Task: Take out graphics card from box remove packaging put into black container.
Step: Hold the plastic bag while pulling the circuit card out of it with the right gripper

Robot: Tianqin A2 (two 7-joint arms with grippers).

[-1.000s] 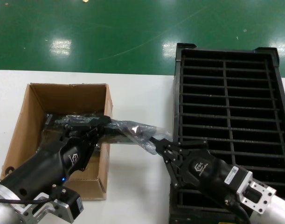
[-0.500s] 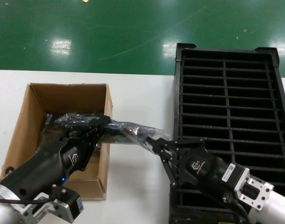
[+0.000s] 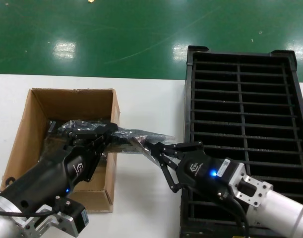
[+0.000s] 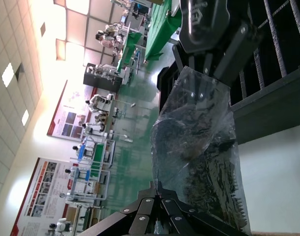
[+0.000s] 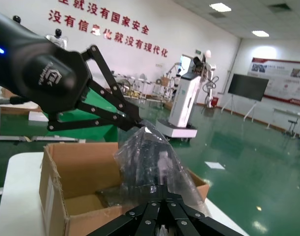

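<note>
Pinching packaging [image 3: 136,136] | left hand [image 3: 110,130], right hand [image 3: 152,148] | wrist views show clamped ends

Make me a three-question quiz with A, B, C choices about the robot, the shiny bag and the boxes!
1. Where is the black container?
A. On the robot's right side
B. Inside the box
C. On the green floor

2. What colour is the box?
A. Blue
B. Brown
C. White

3. What is happening to the packaging?
A. It lies flat on the table
B. It is stuffed in the black container
C. Both grippers hold it, one at each end

Answers:
1. A, it stands to the right of the box in the head view.
2. B, its cardboard walls are plain brown.
3. C, the left gripper pinches one end over the box and the right gripper pinches the other end.
</note>
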